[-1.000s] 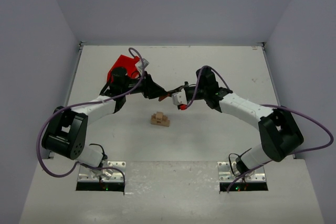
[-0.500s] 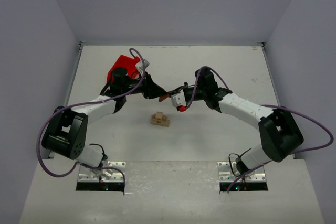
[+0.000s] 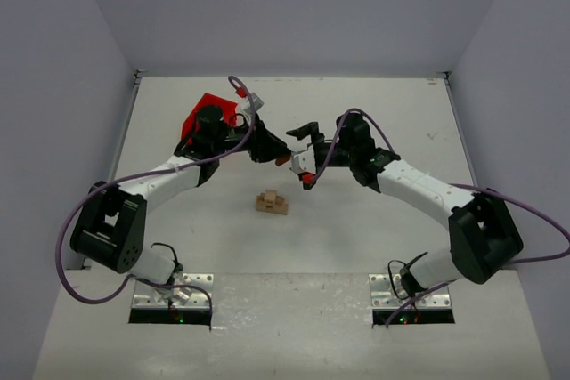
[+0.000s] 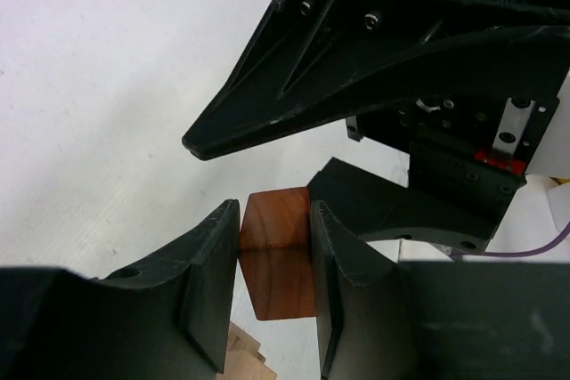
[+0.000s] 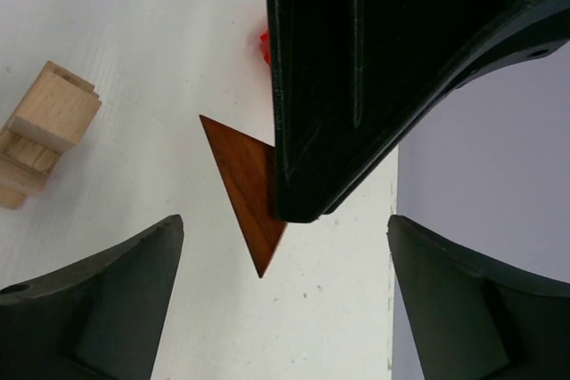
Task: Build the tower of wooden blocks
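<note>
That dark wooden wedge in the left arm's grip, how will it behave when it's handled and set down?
Probably stiff and light: the wedge is a small wooden piece, clamped by flat faces in the left tool. Its surface looks polished, so it may slip. On a flat side it should sit steady; on an edge, likely tip.

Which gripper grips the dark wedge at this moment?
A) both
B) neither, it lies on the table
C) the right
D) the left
D: in the left wrist view the wedge sits clamped between the left gripper fingers, while the right gripper has its jaws spread wide, clear of it.
</note>
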Controlling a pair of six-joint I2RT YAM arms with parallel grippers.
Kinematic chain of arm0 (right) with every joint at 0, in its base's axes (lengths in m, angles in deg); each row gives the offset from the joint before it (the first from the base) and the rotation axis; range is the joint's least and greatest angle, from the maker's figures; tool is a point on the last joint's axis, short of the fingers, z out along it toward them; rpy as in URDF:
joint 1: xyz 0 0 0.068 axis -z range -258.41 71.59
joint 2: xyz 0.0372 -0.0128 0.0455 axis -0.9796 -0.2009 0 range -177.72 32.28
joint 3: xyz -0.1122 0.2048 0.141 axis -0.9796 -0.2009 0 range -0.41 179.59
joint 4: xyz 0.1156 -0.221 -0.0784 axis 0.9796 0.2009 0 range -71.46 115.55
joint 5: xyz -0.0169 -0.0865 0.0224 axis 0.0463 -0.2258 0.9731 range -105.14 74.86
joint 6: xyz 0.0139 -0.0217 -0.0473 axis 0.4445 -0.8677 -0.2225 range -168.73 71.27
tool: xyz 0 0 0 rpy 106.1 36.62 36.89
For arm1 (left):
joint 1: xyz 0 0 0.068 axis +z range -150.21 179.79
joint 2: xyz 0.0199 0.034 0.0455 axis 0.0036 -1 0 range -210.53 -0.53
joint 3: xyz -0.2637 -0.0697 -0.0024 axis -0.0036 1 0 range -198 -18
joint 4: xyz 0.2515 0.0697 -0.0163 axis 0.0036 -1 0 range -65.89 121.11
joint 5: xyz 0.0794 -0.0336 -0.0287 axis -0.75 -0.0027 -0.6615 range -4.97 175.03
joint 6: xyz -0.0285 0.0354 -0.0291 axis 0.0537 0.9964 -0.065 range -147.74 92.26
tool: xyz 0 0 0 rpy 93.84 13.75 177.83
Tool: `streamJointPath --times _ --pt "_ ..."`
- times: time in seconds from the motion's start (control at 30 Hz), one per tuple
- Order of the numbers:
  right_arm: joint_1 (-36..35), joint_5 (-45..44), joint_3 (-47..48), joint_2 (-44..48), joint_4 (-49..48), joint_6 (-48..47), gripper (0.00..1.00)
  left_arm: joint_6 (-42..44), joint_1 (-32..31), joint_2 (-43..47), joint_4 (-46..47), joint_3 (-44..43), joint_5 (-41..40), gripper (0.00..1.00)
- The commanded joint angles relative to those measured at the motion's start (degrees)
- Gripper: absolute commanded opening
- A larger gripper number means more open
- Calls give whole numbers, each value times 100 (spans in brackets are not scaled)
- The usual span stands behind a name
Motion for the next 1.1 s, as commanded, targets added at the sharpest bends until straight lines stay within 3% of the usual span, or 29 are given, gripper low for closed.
streamJointPath --times 0.0,0.13,0.2,0.27,0.33,0.5,0.57,0.7,0.9,1.07 --pt "-35 -266 84 387 -21 243 99 1076 -51 143 -261 -762 225 0" --pt "-28 -426 -78 784 322 166 99 2657 -51 -103 -1298 -1752 963 0" --pt "-27 -577 -116 1023 451 244 99 3861 -50 -253 -1839 -2162 1289 0" --pt "16 -903 -227 1246 473 432 99 6098 -33 -608 -3659 -2990 1936 0" --pt "132 -1208 -341 1535 420 644 99 7528 -38 -955 -5855 -3946 1912 0" --pt "641 -1605 -790 2022 -232 1382 99 9786 -33 -2019 -9238 -5935 1394 0" --pt "716 -1575 -805 2098 -243 1591 99 10598 -33 -2226 -10015 -6035 1440 0" --pt "755 -2471 -670 2191 -344 2222 99 11116 -32 -2189 -10137 -5578 1441 0" --pt "798 -4272 -403 2143 -435 3608 99 10996 -24 -1842 -10131 -4822 2068 0" --pt "815 -4455 -235 2087 -190 4582 99 10726 -5 -1648 -9941 -4186 2568 0"
